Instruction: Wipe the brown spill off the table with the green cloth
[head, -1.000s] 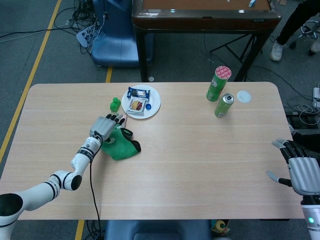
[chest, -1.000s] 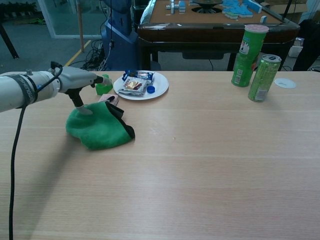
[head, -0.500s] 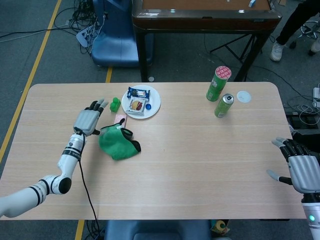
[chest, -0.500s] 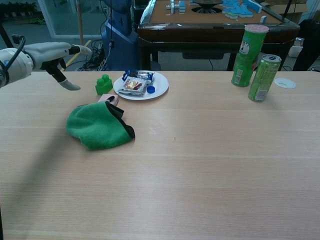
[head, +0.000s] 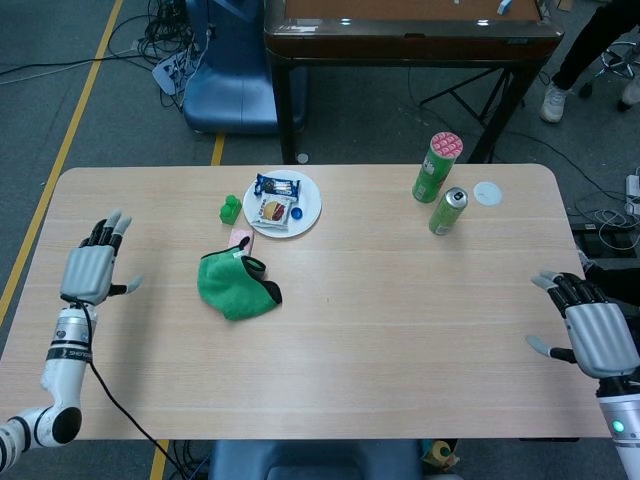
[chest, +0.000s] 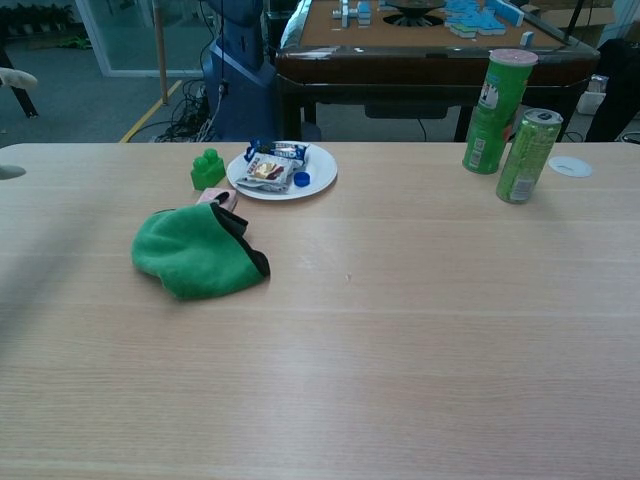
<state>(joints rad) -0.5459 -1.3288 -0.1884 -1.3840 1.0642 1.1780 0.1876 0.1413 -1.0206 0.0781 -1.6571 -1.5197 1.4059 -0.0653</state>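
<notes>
The green cloth (head: 235, 285) (chest: 195, 261) lies crumpled on the table, left of centre, with a dark edge on its right side. No hand touches it. My left hand (head: 92, 268) hovers open near the table's left edge, well away from the cloth; only a fingertip (chest: 14, 78) shows in the chest view. My right hand (head: 588, 330) is open at the table's right edge, holding nothing. I see no brown spill on the wood; only a tiny speck (chest: 347, 277) shows right of the cloth.
A white plate (head: 308, 206) with snack packets and a blue cap sits behind the cloth, a green toy brick (head: 231, 209) beside it and a pink object (head: 241, 240) at the cloth's back edge. A green tube (head: 436, 168), a can (head: 447, 211) and a white lid (head: 487, 193) stand at back right.
My left hand has lifted off the green cloth and drawn back left to the table's edge. The cloth stays where it was. My right hand has barely moved.
</notes>
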